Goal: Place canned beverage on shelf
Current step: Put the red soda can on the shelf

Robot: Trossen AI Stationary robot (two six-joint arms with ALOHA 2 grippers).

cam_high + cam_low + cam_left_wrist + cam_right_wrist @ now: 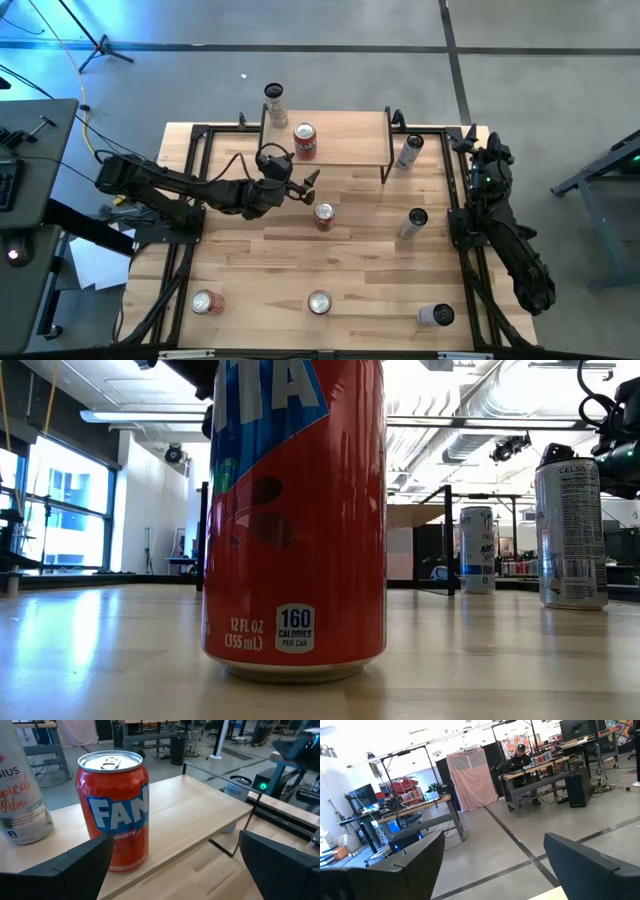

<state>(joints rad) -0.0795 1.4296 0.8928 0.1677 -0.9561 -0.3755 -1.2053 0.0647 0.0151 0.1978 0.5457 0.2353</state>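
One red can point(304, 141) stands upright on the shelf point(345, 138)
Left gripper point(303, 185) reaches level toward it from the table point(370, 250), fingers point(87, 865) spread, empty; right gripper point(478, 142) waits parked, fingers apart

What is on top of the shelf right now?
Two cans stand on the shelf: a red can and a pale slim can at its far left corner. The left gripper is open nearby.

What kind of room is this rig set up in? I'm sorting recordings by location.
Probably an open robotics lab or workshop: rows of workbenches on a bare concrete floor, exposed ceiling ducts, and a person seated at a bench among equipment.
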